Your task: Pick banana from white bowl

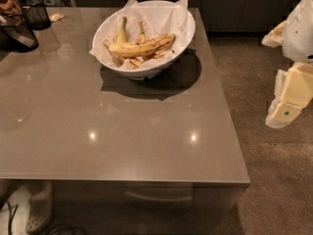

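The white bowl (pixel 183 35) stands at the far middle of the grey table (pixel 122 131), lined with crumpled white paper that sticks up past its rim. The banana (pixel 142 46) lies across the bowl, long and gently curved, yellow with dark streaks toward its right end. Two smaller bananas with upright greenish stems (pixel 122 31) stand behind it, and short brown-striped pieces (pixel 137 61) lie under it. My gripper (pixel 288 99) is at the right edge of the view, off the table over the floor, well to the right of the bowl and apart from it.
A black mesh cup (pixel 36 12) and a dark container (pixel 17 33) stand at the table's far left corner. Dark cabinets run along the back. The floor lies to the right of the table. A shoe (pixel 39 214) shows at the bottom left.
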### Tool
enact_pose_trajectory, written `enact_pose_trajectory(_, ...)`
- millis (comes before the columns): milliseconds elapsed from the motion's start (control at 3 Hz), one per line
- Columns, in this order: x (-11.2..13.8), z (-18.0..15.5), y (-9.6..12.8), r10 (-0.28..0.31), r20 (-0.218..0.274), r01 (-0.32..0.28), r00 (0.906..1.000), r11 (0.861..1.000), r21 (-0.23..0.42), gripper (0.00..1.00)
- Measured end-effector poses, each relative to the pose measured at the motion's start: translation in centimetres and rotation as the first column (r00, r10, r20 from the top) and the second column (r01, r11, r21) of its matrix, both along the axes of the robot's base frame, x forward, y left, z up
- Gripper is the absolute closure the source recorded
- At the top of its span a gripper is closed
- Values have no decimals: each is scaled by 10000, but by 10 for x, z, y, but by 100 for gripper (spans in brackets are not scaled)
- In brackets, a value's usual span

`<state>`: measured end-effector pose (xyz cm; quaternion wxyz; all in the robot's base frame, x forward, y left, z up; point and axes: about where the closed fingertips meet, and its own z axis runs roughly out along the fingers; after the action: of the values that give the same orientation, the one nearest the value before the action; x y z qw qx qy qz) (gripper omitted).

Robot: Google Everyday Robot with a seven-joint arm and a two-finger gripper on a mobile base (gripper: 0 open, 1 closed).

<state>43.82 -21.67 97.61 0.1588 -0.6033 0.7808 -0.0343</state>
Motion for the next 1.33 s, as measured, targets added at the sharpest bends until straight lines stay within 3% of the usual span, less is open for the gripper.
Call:
enact_pose_trajectory(333,11,4,4,-30,2,30,10000,10000,92,0)
enact_pose_trajectory(667,36,5,19,373,-170,-374,9992,9993,-57,0)
enact_pose_trajectory(1000,64,4,43,1113,-378,-1130,9931,9925,-475,0)
enact_pose_trajectory(1333,89,4,73,1927,-429,-1960,9803,9761,-934,0)
